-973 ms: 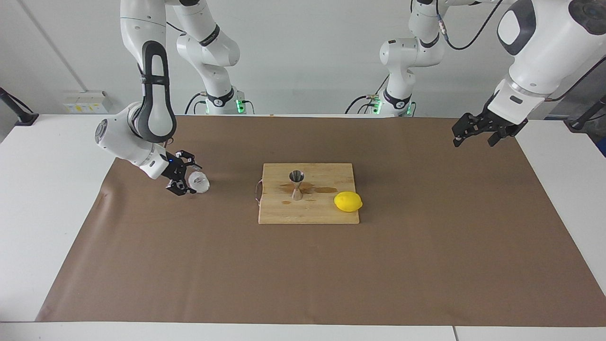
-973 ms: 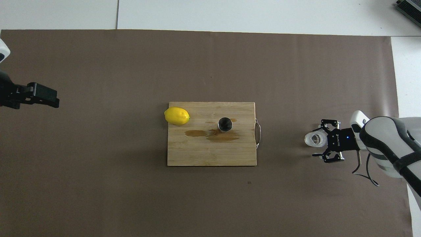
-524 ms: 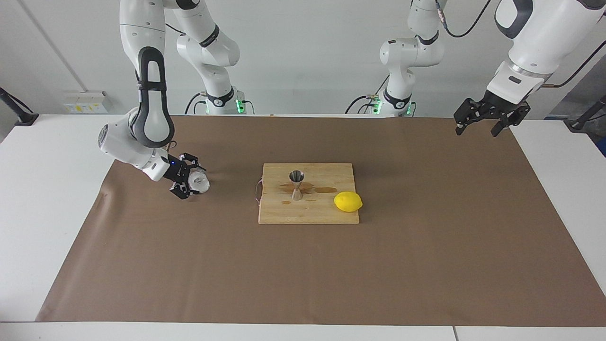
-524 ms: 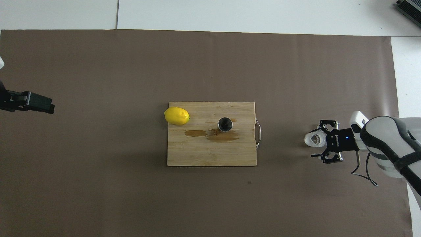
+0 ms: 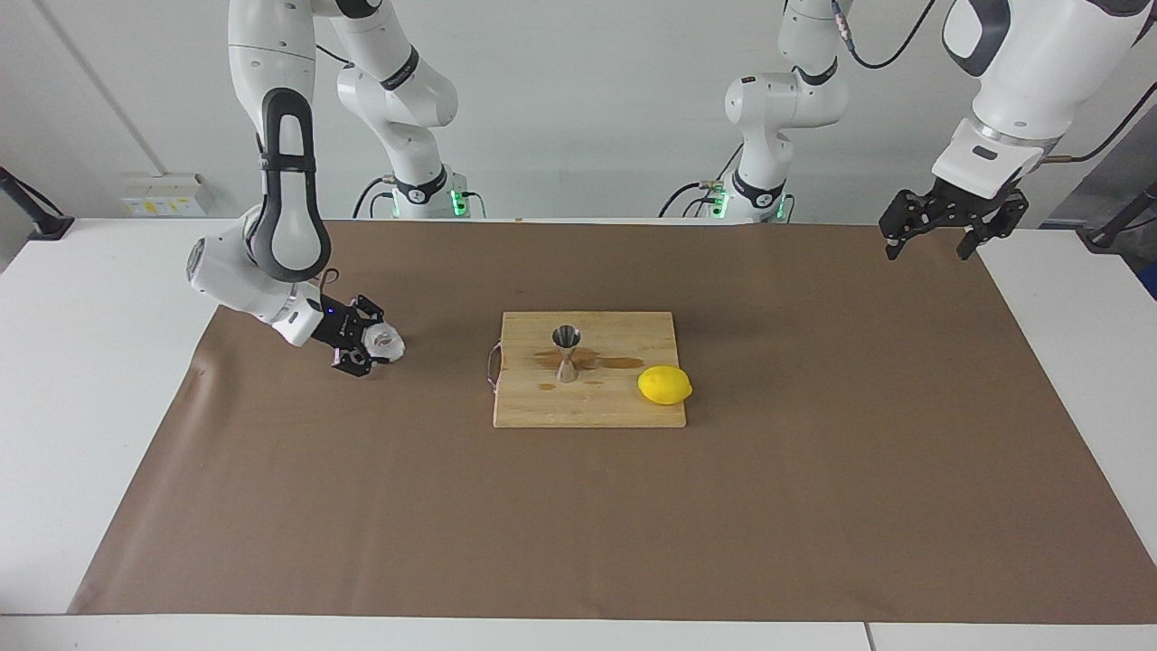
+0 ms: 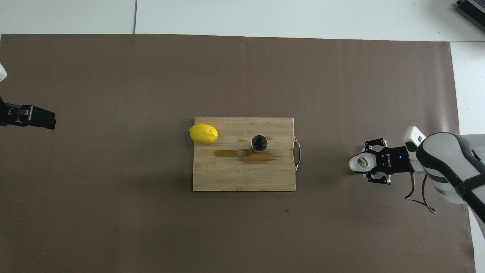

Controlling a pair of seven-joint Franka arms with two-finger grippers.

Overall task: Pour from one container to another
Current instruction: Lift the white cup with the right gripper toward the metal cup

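Sitting low on the brown paper cover [image 5: 813, 506] toward the right arm's end of the table, a single small glass cup [image 5: 383, 344] is caught between the fingertips of the right gripper [image 5: 368, 348], which has clenched on it from the side. The cup is squat and clear, its bumpy faceted wall looking whitish, and from overhead its round mouth shows a darker centre. I cannot tell whether its base rests on the paper or is just clear of it. On the gripper's black body there is a short line of white lettering and a small blue light, but the lettering is too small to read.

Toward the middle of the table lies one wooden cutting board [image 5: 624, 407], a thin metal handle on the edge facing the cup. One steel jigger [image 5: 566, 353] stands upright on it, hourglass-shaped with a narrow waist, nearer the board's edge away from the robot. Darker wet-looking stains spread on the wood beside its foot. One yellow lemon [image 5: 664, 385] lies at the board's edge toward the left arm's end, well apart from the jigger.

The left gripper [image 5: 935, 238] hangs in the air over the paper's edge at the left arm's end, its fingers spread and empty; that arm waits.
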